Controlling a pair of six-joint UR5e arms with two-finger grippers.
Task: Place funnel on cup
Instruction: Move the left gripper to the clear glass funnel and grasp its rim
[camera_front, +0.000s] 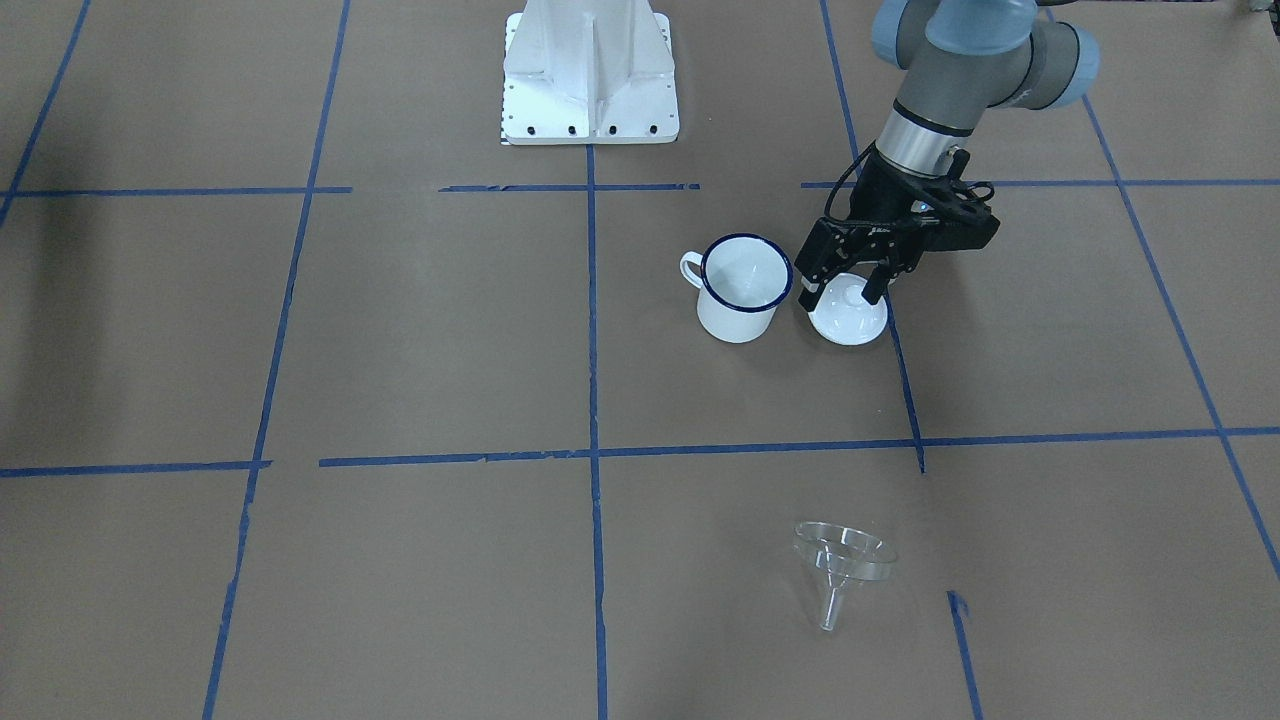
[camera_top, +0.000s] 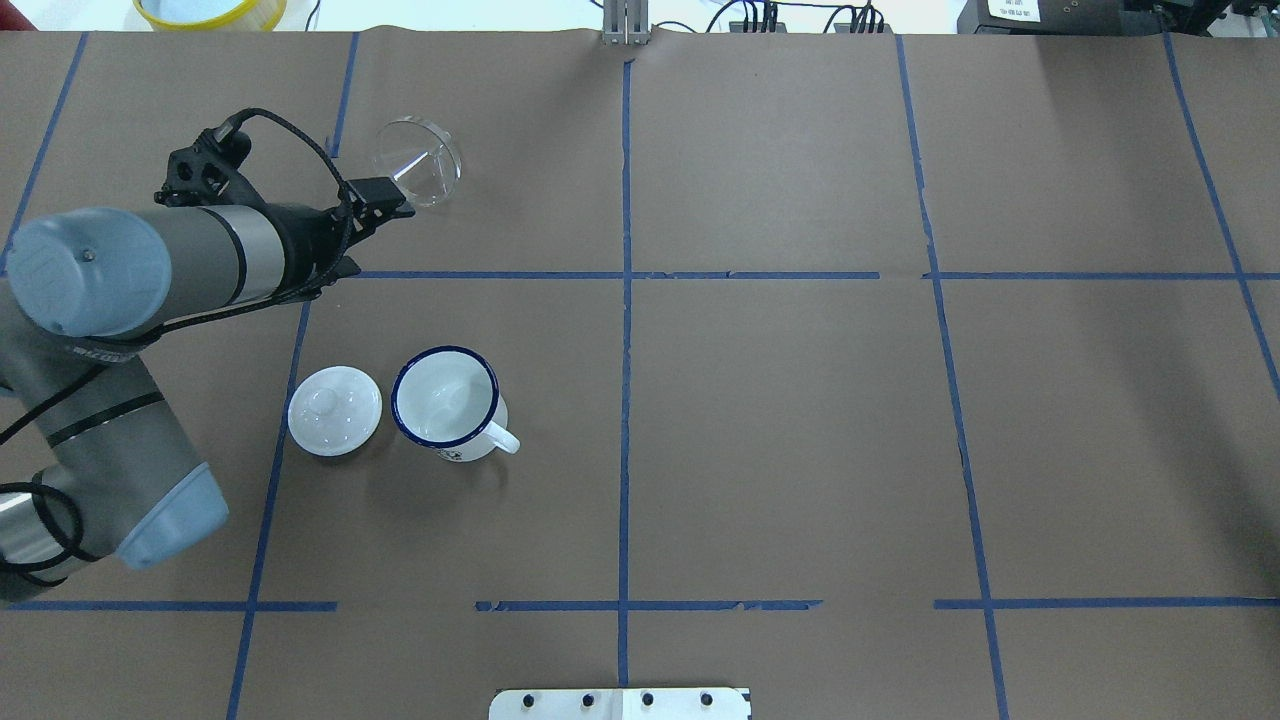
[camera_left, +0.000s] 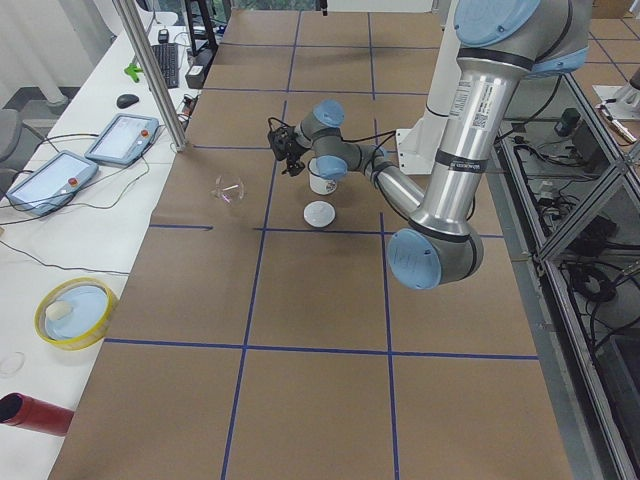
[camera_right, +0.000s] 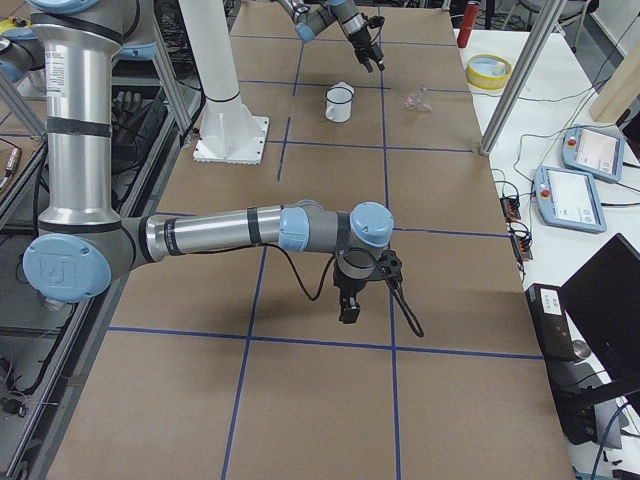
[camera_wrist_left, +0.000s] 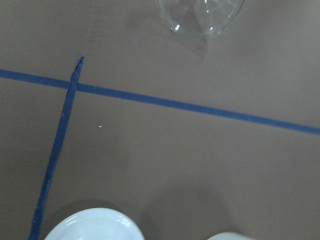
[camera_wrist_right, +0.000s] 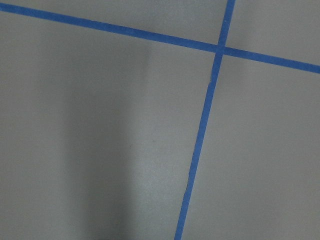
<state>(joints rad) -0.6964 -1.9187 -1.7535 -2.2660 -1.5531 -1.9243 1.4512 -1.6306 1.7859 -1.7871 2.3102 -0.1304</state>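
Note:
The clear funnel (camera_front: 845, 555) lies on its side on the brown table, far from the robot; it also shows in the overhead view (camera_top: 418, 160) and at the top of the left wrist view (camera_wrist_left: 200, 15). The white cup (camera_front: 742, 290) with the dark blue rim stands upright and empty (camera_top: 445, 397). My left gripper (camera_front: 843, 292) is open and empty, raised above the table between the funnel and the cup. My right gripper (camera_right: 350, 300) hangs low over bare table far from both; I cannot tell whether it is open or shut.
A round white knobbed lid (camera_front: 850, 318) lies right beside the cup (camera_top: 334, 410). The white robot base plate (camera_front: 590, 70) sits at the near edge. A yellow bowl (camera_top: 210, 10) stands beyond the far edge. Blue tape lines cross the table.

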